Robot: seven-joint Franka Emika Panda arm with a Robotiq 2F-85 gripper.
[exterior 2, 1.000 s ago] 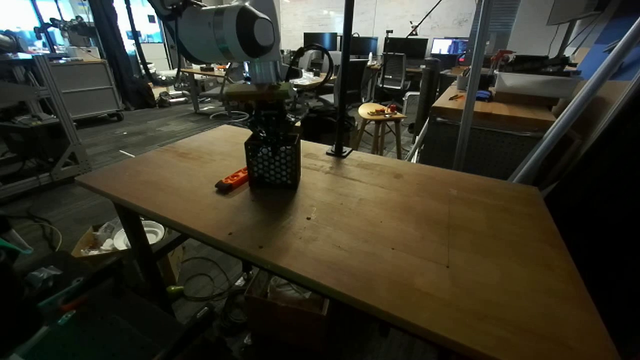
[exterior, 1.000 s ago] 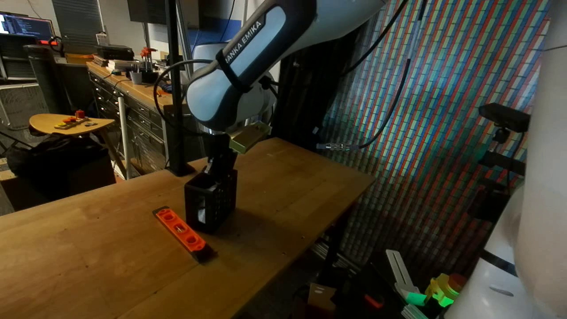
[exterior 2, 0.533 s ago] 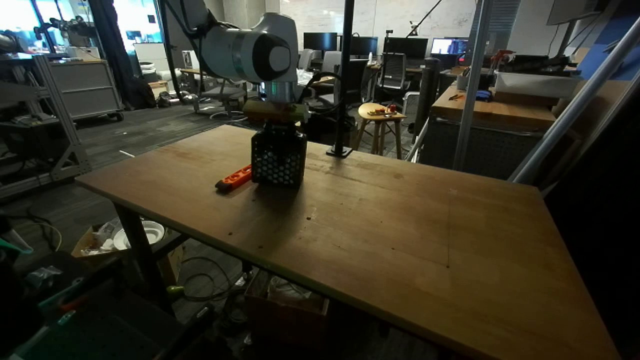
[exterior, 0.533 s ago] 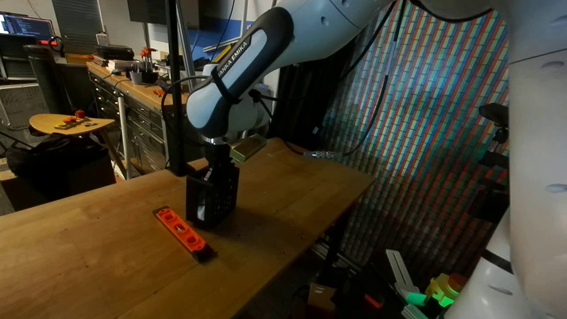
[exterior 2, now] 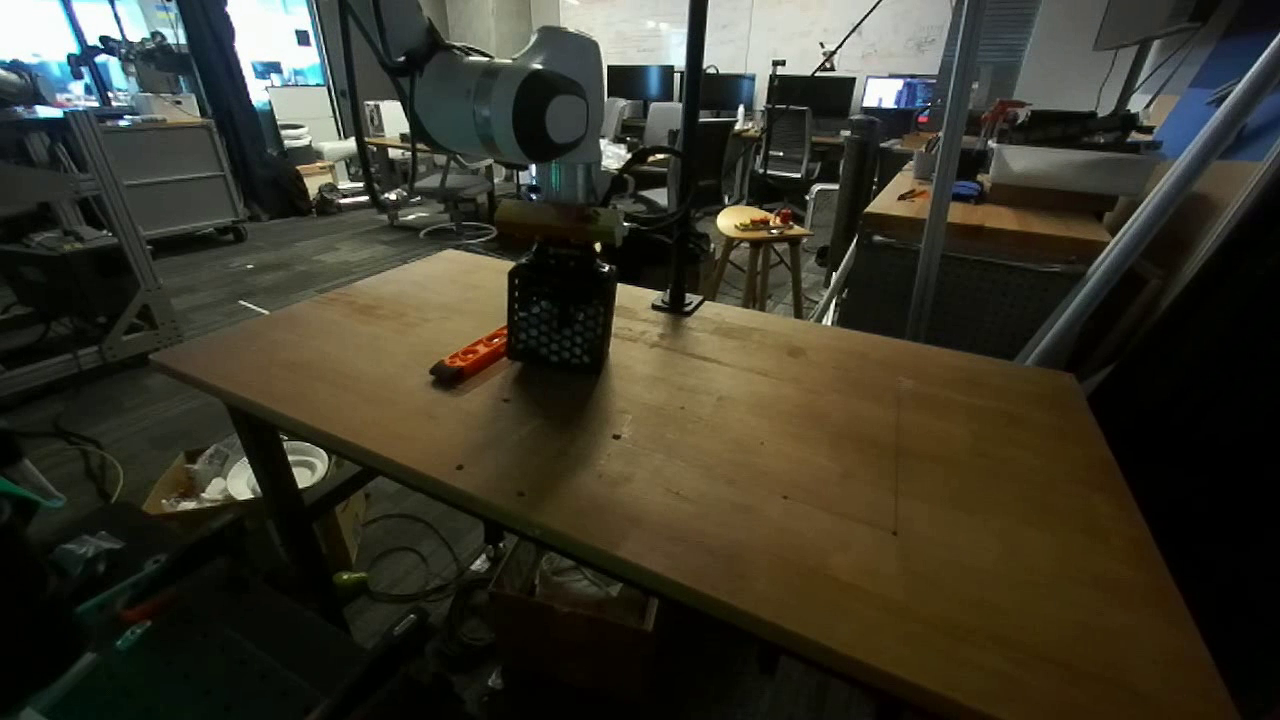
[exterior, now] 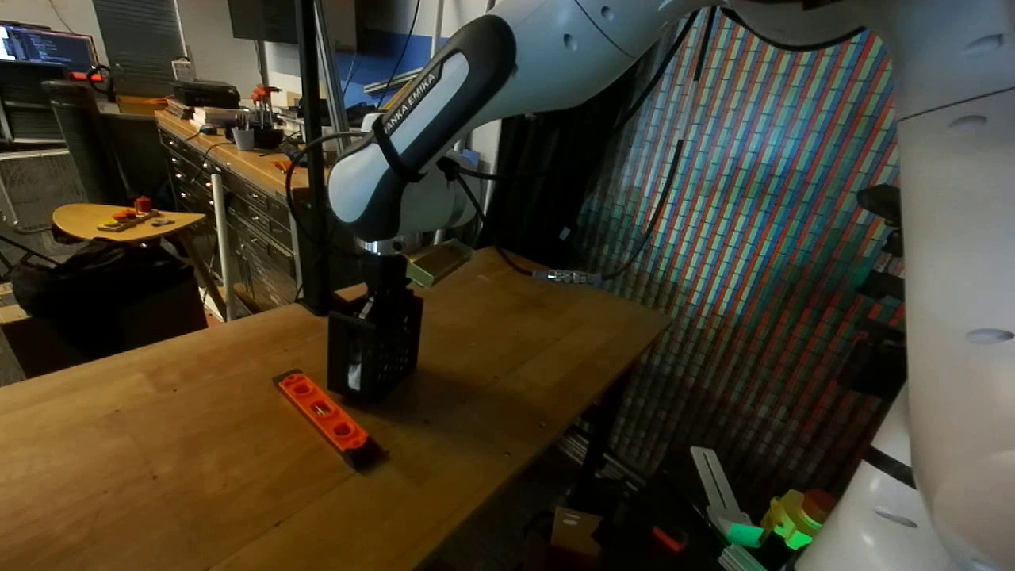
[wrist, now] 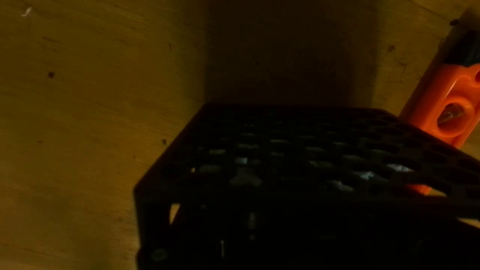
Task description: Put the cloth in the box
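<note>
The box (exterior: 374, 349) is black with hexagonal holes in its walls and stands upright on the table. It also shows in an exterior view (exterior 2: 560, 320) and, dark and close, in the wrist view (wrist: 285, 150). A whitish patch, likely the cloth (exterior: 354, 374), shows through the box's open side, low inside. Pale bits of it also show through the holes in the wrist view (wrist: 363, 175). My gripper (exterior: 382, 305) points straight down into the box's top. Its fingers are hidden by the box walls and darkness, so I cannot tell whether they touch the cloth.
An orange level (exterior: 329, 419) with black ends lies on the wooden table (exterior: 198, 476) close beside the box. It also shows in the wrist view (wrist: 450, 101). A black post (exterior 2: 690, 160) stands at the table's edge behind the box.
My gripper has moved down, deeper into the box. The box has shifted slightly with it, a little away from its earlier spot on the table. The level has not moved.
</note>
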